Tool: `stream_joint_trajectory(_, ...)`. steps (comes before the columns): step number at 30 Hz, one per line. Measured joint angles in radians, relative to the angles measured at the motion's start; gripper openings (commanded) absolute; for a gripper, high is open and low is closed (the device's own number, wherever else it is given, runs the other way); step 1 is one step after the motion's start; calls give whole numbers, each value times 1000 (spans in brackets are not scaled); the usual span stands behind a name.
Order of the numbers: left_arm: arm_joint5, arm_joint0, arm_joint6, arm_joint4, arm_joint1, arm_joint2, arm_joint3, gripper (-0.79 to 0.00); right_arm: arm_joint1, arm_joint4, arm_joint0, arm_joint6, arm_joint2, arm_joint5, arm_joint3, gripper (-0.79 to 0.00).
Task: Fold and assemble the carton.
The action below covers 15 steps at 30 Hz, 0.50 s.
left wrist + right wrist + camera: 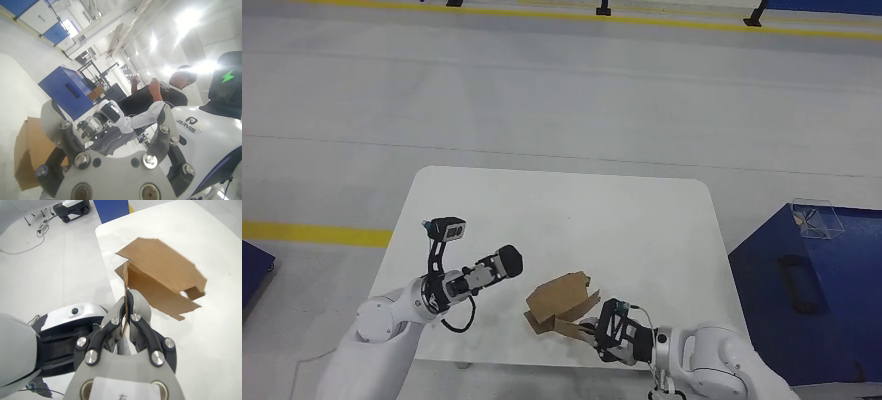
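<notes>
A yellow floor line (312,233) runs at the far left, beside the white table (542,200). Over the table's left front part hangs the left gripper (508,262), turned toward the middle; in its own wrist view the left gripper (107,108) has its two fingers (54,115) spread wide apart with nothing between them, and the carton (28,142) shows beyond one finger, near it but apart. The brown carton (560,297) sits close to the table's front edge, a little right of the middle, between the two arms, partly folded, with a broad panel tilted over its body and smaller flaps sticking out at the side. Whether its whole base rests flat on the table cannot be told. Just to its right, at the front edge, the right gripper (592,327) meets it: in the right wrist view the right gripper (126,298) has its fingers pressed together on a thin upright flap at the carton (162,262) corner nearest it. Farther right, off the table, stands a blue cabinet (812,290) with a clear container (817,217) on top
</notes>
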<state>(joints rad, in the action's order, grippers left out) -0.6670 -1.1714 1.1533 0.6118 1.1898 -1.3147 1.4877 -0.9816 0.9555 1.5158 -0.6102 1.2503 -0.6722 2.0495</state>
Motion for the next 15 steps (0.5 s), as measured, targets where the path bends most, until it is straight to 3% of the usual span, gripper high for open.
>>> stream_joint_trajectory(8, 0, 77, 0, -36, 3, 126, -64, 0, 16, 33, 50, 18, 60, -79, 81, -785)
stream_joint_trajectory(15, 15, 118, 15, -18, 6, 211, -102, 0, 23, -29, 45, 22, 88, -94, 75, -785)
